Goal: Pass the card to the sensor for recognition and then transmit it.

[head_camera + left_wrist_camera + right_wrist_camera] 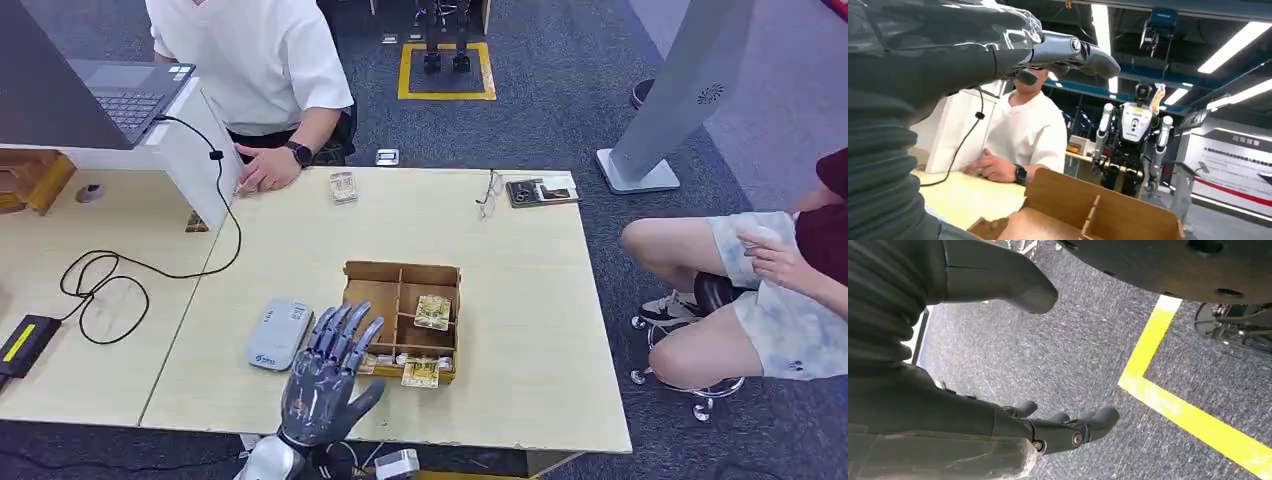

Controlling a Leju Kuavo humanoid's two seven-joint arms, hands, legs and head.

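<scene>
Pick step not started: left hand (328,375) open, fingers spread, empty, hovering at the near-left corner of the wooden box (402,318) on the tabletop. Card (433,311) lies in a box compartment. Sensor (279,334) just left. Right hand (1068,427) hangs empty, fingers apart. Next: reach into compartment, pinch card.

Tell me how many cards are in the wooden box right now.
2 plainly show in the wooden box: one card in a right-hand compartment, another card at the near edge. The left robot hand may hide more.
</scene>
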